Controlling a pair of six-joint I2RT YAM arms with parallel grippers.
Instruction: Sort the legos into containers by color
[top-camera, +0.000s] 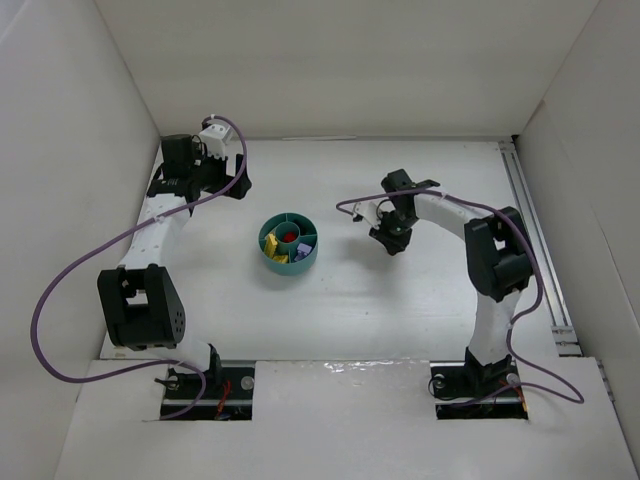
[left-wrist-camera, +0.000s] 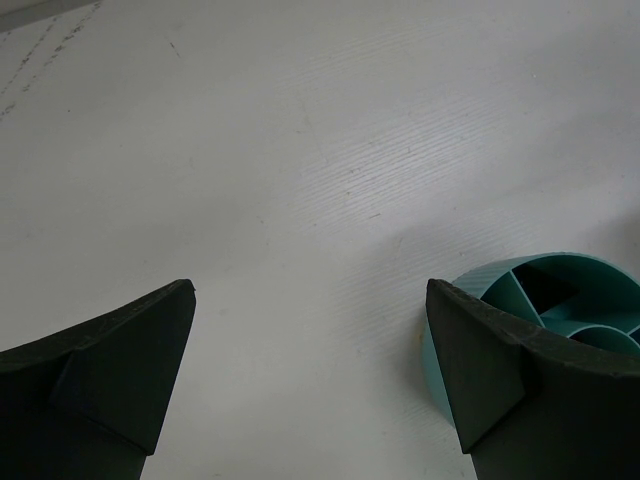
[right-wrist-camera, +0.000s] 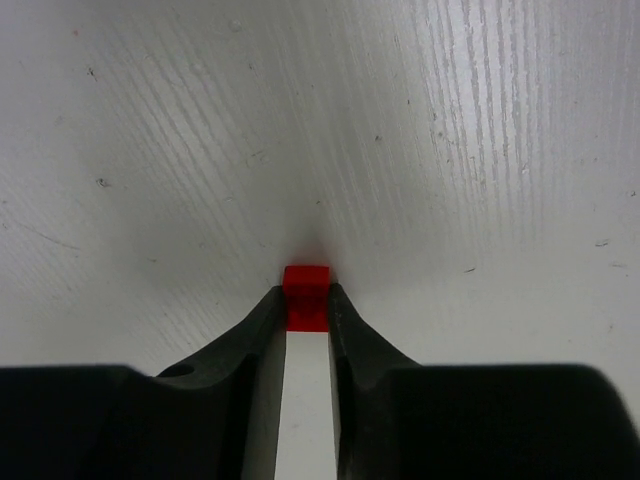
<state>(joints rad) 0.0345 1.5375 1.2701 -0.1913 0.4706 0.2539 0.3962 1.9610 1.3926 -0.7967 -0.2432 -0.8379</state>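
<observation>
The teal round dish (top-camera: 272, 258) sits mid-table. It holds yellow legos (top-camera: 270, 246) at its left, a red lego (top-camera: 289, 236) in the central cup and a lavender lego (top-camera: 304, 249) at its right. My right gripper (right-wrist-camera: 306, 297) is shut on a small red lego (right-wrist-camera: 306, 296) at the table surface, right of the dish (top-camera: 390, 243). My left gripper (left-wrist-camera: 310, 300) is open and empty over bare table, with the dish's rim (left-wrist-camera: 500, 275) behind its right finger (left-wrist-camera: 480, 360). It is at the back left in the top view (top-camera: 240, 187).
White walls enclose the table on three sides. A metal rail (top-camera: 535, 240) runs along the right edge. Purple cables (top-camera: 60, 290) loop from both arms.
</observation>
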